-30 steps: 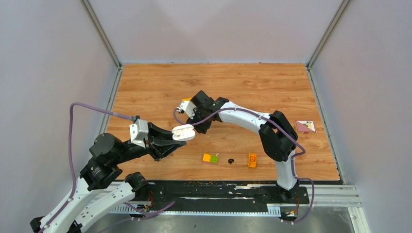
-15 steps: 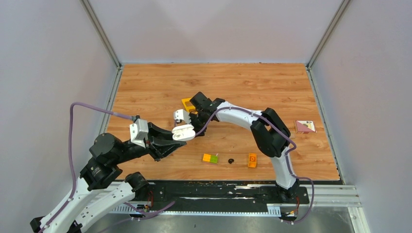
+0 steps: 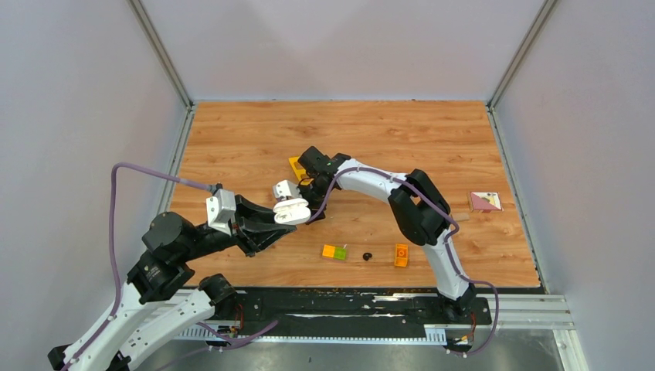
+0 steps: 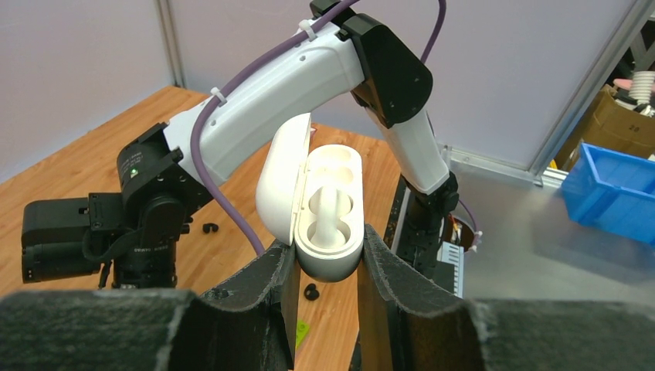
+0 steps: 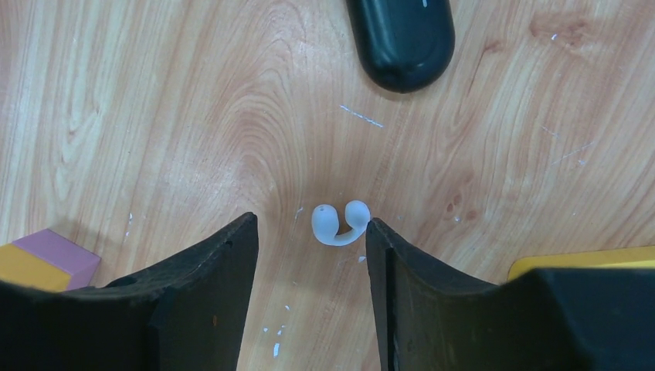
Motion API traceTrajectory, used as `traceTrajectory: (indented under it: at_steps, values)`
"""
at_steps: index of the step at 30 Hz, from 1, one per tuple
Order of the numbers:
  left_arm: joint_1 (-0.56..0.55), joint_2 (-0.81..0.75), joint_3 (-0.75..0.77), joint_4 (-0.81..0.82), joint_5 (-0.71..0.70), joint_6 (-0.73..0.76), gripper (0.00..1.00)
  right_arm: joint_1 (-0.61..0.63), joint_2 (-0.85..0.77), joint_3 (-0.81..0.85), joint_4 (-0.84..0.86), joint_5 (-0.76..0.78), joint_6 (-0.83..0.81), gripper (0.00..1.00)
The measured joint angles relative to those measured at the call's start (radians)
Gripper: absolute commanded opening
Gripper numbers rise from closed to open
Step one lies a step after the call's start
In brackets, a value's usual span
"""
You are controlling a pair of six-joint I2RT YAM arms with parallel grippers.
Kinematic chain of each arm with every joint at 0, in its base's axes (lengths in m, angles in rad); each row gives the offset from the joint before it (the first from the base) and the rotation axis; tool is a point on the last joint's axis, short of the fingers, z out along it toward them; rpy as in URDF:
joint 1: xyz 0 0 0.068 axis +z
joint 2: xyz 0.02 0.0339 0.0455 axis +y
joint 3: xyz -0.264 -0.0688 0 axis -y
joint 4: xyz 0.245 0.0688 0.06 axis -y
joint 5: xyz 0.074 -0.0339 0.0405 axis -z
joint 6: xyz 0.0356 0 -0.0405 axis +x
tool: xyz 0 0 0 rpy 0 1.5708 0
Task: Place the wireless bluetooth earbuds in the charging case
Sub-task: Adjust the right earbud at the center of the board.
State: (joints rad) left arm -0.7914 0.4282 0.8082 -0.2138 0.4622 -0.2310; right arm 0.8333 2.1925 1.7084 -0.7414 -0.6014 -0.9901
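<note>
The left gripper (image 4: 327, 246) is pinching the case (image 4: 307, 193) low on its body, one finger on each long side. That leaves the hinge, the lid and both wells free. The case is held off the table with its lid swung back and its wells facing up and towards the wrist, which I take to be a way of presenting them to the other arm. One white bud (image 4: 329, 215) sits in the lower well. The upper well looks empty.

On the near strip of table (image 3: 232, 147), to the right of that arm, a black bud (image 3: 368, 256) lies between a green-and-orange brick (image 3: 334, 252) and an orange brick (image 3: 401, 255). It touches neither, and nothing is reaching for it.

Just beyond the case, the right gripper (image 5: 310, 226) slants down at the wood with its jaws spread and nothing between them but a loose white bud (image 5: 340, 222). The bud lies flat on the table, closer to the right-hand finger in the wrist view than to the other, and seems just apart from it. The pose reads as a pick being lined up. Straddling the bud from above lets the fingers close across it and carry it the short way to the waiting well. Because the bud is off-centre, one finger would meet it first and push it sideways, and so small and curved a piece could skid or twist out.

Farther back, a yellow-orange brick (image 3: 296, 165) sits beside the right wrist and plays no part in this.
</note>
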Motion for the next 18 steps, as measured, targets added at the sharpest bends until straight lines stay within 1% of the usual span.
traceTrajectory:
  at_steps: [10,18]
  values:
    - [0.0,0.0,0.0,0.0,0.002,-0.012,0.0,-0.012,0.0,-0.048,0.031,0.004,-0.01,0.53]
    - [0.0,0.0,0.0,0.001,0.004,-0.018,0.0,-0.039,0.0,-0.037,0.042,-0.014,0.002,0.54]
